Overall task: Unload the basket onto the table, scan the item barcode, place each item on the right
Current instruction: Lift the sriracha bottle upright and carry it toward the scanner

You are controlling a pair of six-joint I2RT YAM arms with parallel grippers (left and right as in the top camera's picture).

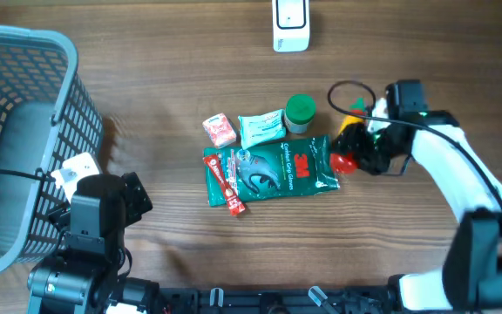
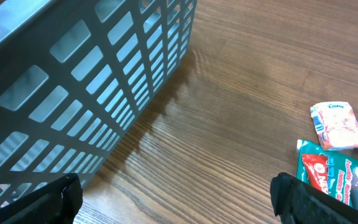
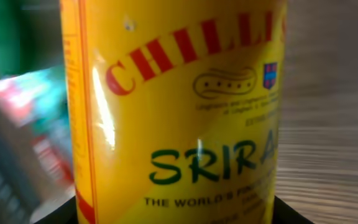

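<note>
1. Green 3M pouch (image 1: 277, 170): laid flat on the surface (image 1: 164, 78) (taken as the reference for all entries).
2. Sriracha bottle (image 3: 179, 112): yellow-labelled, found just right of the pouch, between the fingers of the right hand (image 1: 360, 141); whether it is clenched cannot be told.
3. Left hand (image 2: 173, 193): released, nothing held, placed well left of the pouch, beside the grey basket (image 1: 24, 61).
4. White scanner (image 1: 290, 22): set well beyond the pouch.
5. Green-lidded jar (image 1: 300, 112): placed just beyond the pouch; red packet: lying on the pouch's left end.
</note>
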